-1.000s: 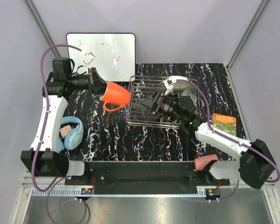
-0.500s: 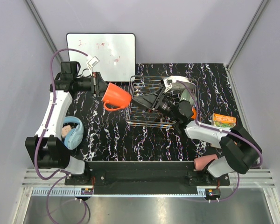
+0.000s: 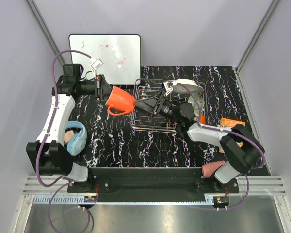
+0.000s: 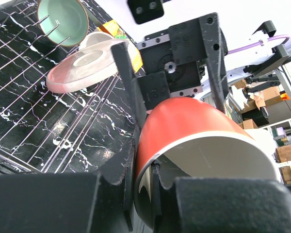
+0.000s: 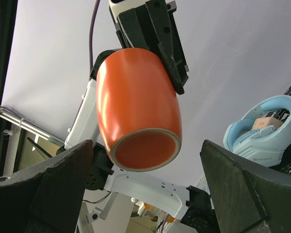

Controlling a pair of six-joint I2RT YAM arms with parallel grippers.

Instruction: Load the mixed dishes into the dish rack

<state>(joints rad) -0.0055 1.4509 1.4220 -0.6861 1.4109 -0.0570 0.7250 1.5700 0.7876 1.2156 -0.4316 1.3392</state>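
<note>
My left gripper (image 3: 108,92) is shut on the rim of the orange mug (image 3: 120,100) and holds it in the air just left of the dish rack (image 3: 150,124). In the left wrist view one finger is inside the mug (image 4: 194,131) and one outside. My right gripper (image 3: 139,106) is open over the rack's left part and faces the mug's base (image 5: 145,145) with a gap between. In the rack lie a mint-green bowl (image 4: 63,17), a pink-and-cream plate (image 4: 85,65) and a white plate (image 3: 186,85). The pink cup (image 3: 212,168) lies by the right arm's base.
Blue headphones (image 3: 75,137) lie at the left of the black marbled table. The whiteboard (image 3: 106,52) leans at the back left. The orange book (image 3: 231,123) lies at the right, partly hidden by the right arm.
My right gripper has moved left across the rack toward the mug. The left arm shifted a little at first, then held the mug still.
</note>
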